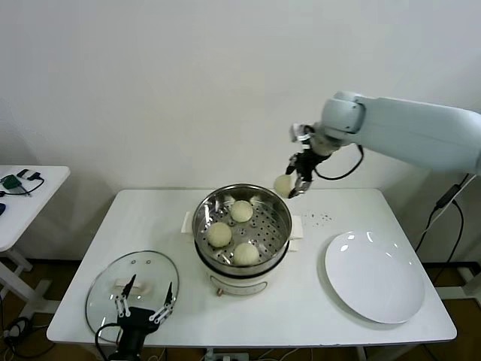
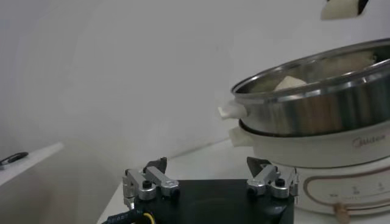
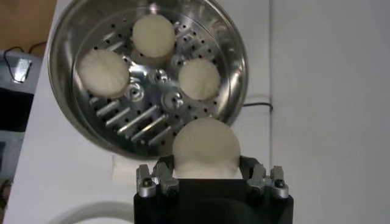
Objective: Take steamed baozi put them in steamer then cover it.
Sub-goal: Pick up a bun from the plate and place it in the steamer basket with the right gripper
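Observation:
The steel steamer (image 1: 242,226) stands mid-table on its white base, with three cream baozi (image 1: 241,210) on the perforated tray (image 3: 152,115). My right gripper (image 1: 299,183) is shut on the fourth baozi (image 1: 283,184) and holds it in the air just past the steamer's far right rim; the right wrist view shows that baozi (image 3: 205,149) between the fingers, above the rim. The glass cover (image 1: 132,289) with its white handle lies flat at the front left. My left gripper (image 1: 143,302) is open and empty, low at the table's front edge over the cover.
A flat white plate (image 1: 376,277) lies at the front right of the table. A second white table (image 1: 30,199) with small devices stands off to the left. The steamer's side (image 2: 317,122) rises to the right of the left gripper.

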